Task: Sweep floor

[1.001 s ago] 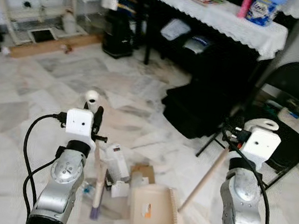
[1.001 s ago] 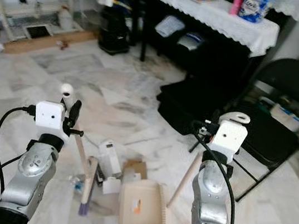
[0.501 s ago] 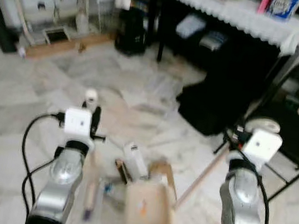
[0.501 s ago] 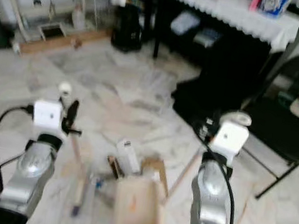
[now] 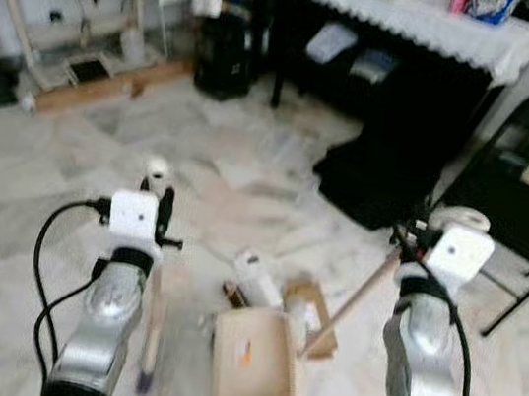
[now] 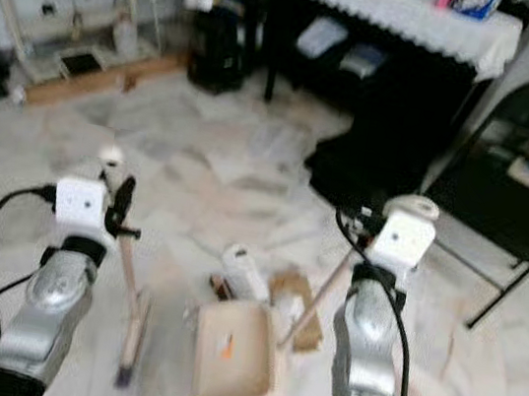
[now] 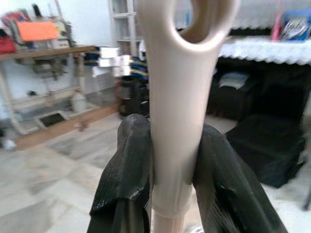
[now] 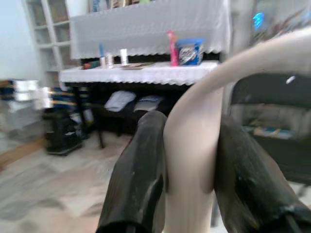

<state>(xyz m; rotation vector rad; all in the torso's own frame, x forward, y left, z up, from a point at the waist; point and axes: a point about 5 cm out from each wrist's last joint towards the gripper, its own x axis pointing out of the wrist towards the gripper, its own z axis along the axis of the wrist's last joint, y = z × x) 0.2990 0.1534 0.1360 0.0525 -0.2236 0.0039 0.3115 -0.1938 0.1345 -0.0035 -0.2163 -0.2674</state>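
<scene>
The broom (image 5: 152, 326) stands on the marble floor (image 5: 37, 184), its handle squeezed tight in the left pincer (image 7: 167, 160). The right pincer (image 8: 189, 160) grips the dustpan (image 5: 254, 357) handle, and the pan sits by some boxes (image 5: 276, 289).

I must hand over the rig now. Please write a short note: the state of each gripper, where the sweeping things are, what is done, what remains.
Left gripper: shut on the broom handle; broom head on the floor.
Right gripper: shut on the dustpan handle; dustpan flat on the marble floor.
Litter: a white box and cardboard lie just beyond the dustpan.
Done: both tools gripped.
Left: sweep the litter into the dustpan.
</scene>
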